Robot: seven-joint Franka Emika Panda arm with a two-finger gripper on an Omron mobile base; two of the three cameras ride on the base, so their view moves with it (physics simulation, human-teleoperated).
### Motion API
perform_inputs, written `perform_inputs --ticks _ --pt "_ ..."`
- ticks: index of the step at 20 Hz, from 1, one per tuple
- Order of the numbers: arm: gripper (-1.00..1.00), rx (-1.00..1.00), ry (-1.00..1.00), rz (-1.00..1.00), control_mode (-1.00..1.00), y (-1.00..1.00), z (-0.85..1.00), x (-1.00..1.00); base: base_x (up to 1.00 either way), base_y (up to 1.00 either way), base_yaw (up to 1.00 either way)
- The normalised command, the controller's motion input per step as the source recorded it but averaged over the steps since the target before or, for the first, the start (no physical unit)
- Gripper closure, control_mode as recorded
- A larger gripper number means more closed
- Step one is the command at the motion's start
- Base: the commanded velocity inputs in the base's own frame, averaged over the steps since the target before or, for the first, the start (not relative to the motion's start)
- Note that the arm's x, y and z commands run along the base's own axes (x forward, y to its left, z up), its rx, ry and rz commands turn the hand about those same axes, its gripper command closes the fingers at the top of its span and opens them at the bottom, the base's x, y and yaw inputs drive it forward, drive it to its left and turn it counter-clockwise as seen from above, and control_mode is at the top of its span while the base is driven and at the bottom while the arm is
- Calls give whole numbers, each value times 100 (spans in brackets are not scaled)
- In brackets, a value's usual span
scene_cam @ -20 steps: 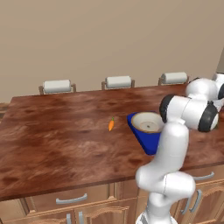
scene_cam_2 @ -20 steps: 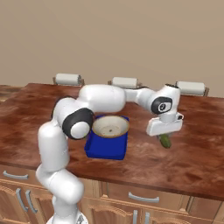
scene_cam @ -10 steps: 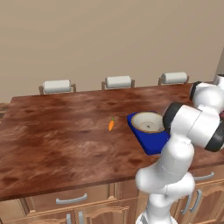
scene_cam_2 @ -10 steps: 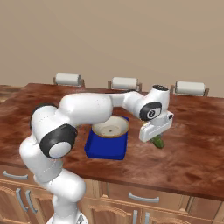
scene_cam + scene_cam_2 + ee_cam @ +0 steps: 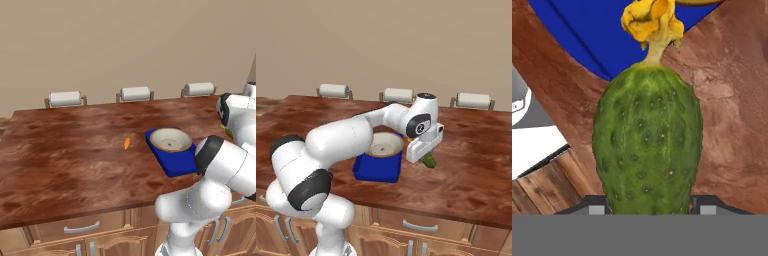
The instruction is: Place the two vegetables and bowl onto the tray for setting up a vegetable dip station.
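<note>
Two vegetables are asked for, and only one of them is being handled now; the small dark green, bumpy cucumber-like vegetable with a yellow flower tip [image 5: 647, 145] is seen large at the centre of the hand view, flanked at its lower end by the two dark finger tips of the two-finger gripper [image 5: 647, 206], so it is judged to be clamped between the jaws; in the right base view the same vegetable [image 5: 429, 160] hangs below the white hand at the centre right of the frame, just off the right edge of the flat deep blue rectangular tray [image 5: 375, 171]; it is held low over the reddish-brown wooden counter [image 5: 476, 165], presumably so that it can be carried across onto the tray. The wide shallow cream-white bowl with the tan-gold rim [image 5: 384, 145] is already set on the tray, at its far end, which leaves the near blue part bare for the vegetables; in the hand view a blue corner of the tray fills the upper left, beyond the flower tip. The tiny orange carrot with a green top [image 5: 127, 142] lies on the counter at the middle of the left base view, near the tray's left side but apart from it, not yet placed.
</note>
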Motion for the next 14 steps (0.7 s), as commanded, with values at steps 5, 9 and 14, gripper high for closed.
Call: perform_inputs --ticks 5,9,14 --pt "100 0 -4 15 -100 41 17 -21 0 0 0" --pt "100 0 -9 13 -100 47 9 -14 0 0 0" --pt "100 0 -14 9 -100 50 3 -7 0 0 0"
